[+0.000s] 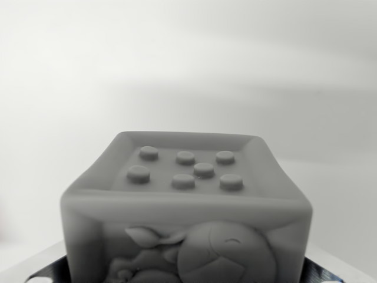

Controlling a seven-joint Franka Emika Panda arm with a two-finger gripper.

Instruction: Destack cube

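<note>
The cube (187,212) filled the lower middle of the wrist view, grey and soft-edged, seen from slightly above and very near the camera. Its top face was a shallow recessed panel with a raised rim, and seven round studs stood on it: three along the far row, one just behind the middle, and three along the near row. The front face carried a moulded relief, a rounded animal-like figure with a curved line like a closed eye toward the wrist view's right and leaf or ear shapes toward the wrist view's left; the lower part of that face ran out of the picture. Whether another cube sat under it could not be told, since the bottom edge cut it off.

At both lower corners, dark ribbed strips (44,272) with pale borders showed just beside the cube, one on each side. They may have belonged to the end effector, but that was not clear, and whether it stood apart, together or clamped on the cube could not be told.

Behind the cube lay a plain pale surface (188,65), blurred, with a soft grey shadow band across its middle.
</note>
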